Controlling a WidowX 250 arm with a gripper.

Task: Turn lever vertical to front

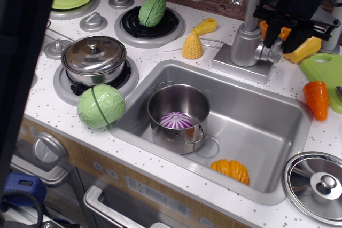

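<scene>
The lever is a short silver stub off the right side of the faucet's cylindrical body, at the back of the sink. Its paddle is tipped toward the front, below my black fingers. My gripper has come down from above right. One finger stands left of the paddle and the other stands right of it. The jaws look open above the paddle, and I see no clear contact with it.
The sink holds a steel pot and an orange pumpkin. A yellow pepper, a green board and a carrot lie right of the faucet. A corn cob lies left of it. A cabbage and a lidded pot sit at the left.
</scene>
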